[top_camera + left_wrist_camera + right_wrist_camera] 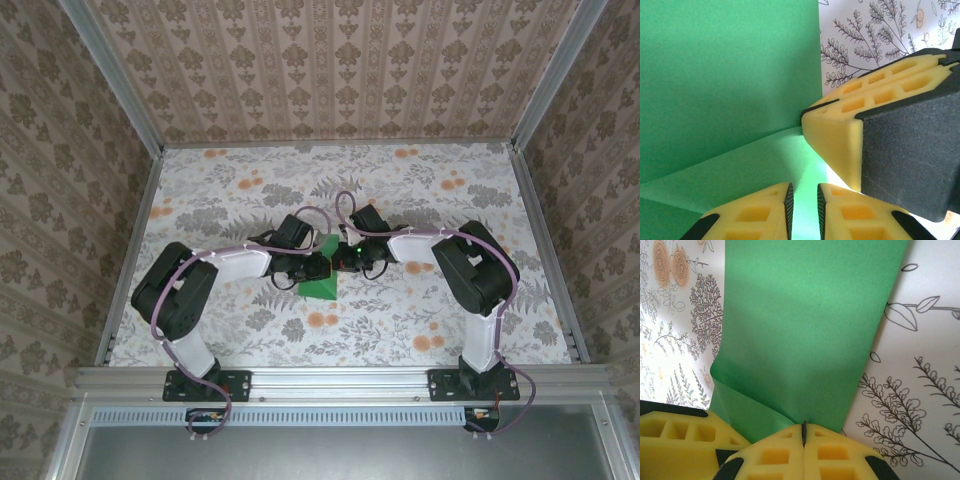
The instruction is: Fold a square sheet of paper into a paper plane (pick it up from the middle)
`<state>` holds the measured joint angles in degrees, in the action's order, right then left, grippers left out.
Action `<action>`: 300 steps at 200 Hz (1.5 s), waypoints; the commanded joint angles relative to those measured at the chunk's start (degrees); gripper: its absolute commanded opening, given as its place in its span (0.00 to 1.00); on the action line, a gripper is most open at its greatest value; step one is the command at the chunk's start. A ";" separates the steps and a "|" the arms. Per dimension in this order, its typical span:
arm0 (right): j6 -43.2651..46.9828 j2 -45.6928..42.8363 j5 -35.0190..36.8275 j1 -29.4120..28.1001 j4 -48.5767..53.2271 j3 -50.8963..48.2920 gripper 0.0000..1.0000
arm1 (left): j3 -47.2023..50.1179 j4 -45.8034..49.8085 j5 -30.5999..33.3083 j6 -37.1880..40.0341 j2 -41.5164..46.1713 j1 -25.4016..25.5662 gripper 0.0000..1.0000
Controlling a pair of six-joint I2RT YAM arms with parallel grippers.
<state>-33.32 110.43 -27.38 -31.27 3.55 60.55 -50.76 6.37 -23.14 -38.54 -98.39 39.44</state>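
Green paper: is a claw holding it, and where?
The right claw pinches the paper at an edge; the left claw has jaws slightly apart, hold unclear.

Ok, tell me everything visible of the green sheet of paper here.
The square sheet of paper is thin, plain, bright green and matte, lying near the middle of the floral table. It is partly folded: one layer rises as a flap over a flatter layer, joined by a soft, uncreased bend. The right claw is shut on its edge by the bend. The left claw sits over the lower layer, jaws slightly apart; contact there is unclear.
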 commanded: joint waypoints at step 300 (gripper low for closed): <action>0.37 -0.97 1.53 0.33 2.25 -0.70 0.00 | 0.58 -0.19 -1.64 0.06 -2.15 -0.33 0.19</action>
<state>-33.17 110.30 -27.33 -31.14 4.16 60.38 -50.70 5.96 -23.79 -38.54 -99.07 39.33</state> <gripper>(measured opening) 0.048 0.189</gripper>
